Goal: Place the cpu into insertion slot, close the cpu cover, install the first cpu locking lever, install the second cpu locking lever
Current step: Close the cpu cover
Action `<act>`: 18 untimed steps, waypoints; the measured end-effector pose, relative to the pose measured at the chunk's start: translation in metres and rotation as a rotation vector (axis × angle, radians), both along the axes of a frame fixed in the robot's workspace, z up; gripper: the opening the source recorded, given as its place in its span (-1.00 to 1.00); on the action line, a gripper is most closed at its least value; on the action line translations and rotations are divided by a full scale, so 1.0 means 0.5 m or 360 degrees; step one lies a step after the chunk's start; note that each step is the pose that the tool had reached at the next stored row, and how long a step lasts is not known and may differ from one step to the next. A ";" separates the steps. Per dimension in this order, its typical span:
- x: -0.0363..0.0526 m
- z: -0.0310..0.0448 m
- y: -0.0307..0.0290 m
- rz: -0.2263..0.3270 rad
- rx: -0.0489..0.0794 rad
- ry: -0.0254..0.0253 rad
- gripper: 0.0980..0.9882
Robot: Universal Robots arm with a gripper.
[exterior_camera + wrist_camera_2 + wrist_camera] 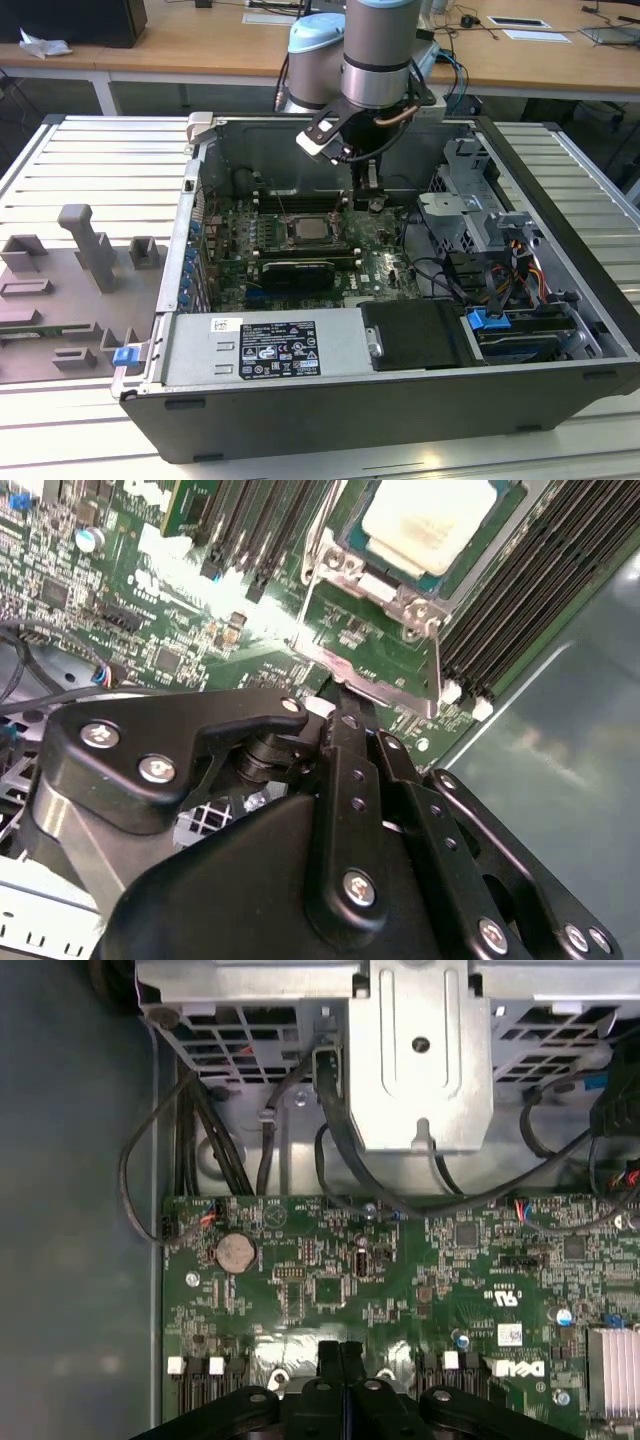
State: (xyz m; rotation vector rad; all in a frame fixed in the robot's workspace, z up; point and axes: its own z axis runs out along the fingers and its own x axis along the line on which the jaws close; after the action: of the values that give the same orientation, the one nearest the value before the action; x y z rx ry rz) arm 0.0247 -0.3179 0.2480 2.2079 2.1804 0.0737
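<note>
An open computer case (400,440) is seen lying on a slatted metal table (90,150), with the table cut off at the exterior view's left and right. The arm (378,50) is lowered into the case from above, and its upper part is cropped by the frame. A labelled power supply (270,350) covers the near side of the interior, so the motherboard (380,265) is only partly exposed. A metal drive cage (420,1050) is shown beyond the board's edge, with dark cables running under it.

The gripper (368,186) is held low over the board, just beside the socket on the exterior view's right. In the first wrist view its fingers (341,1352) are drawn together with no gap between them. In the second wrist view much of the frame is blocked by the black linkage, and the gripper (338,702) is seen ending at the edge of the cpu cover (370,675). That thin silver plate is not pinched; whether it is touched cannot be made out. The cover is not lying over the chip.

The cpu (425,520) is seated in the socket with its pale top fully exposed; it is also visible in the exterior view (308,232). A thin silver lever (318,542) stands beside it, and its latch state cannot be determined.
</note>
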 end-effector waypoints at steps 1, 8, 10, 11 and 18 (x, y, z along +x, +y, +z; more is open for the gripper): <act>-0.006 0.000 0.000 0.0000 0.0000 0.00000 -0.98; -0.049 -0.002 0.000 0.0000 0.0000 0.00001 -0.98; -0.060 -0.004 0.000 0.0000 0.0000 -0.00002 -0.98; -0.063 -0.005 0.000 0.0000 0.0000 -0.00003 -0.98; -0.084 -0.014 0.000 0.0001 0.0000 0.00013 -0.98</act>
State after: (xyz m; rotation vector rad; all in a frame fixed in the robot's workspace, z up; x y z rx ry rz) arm -0.0171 -0.3179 0.2412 2.2078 2.1812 0.0726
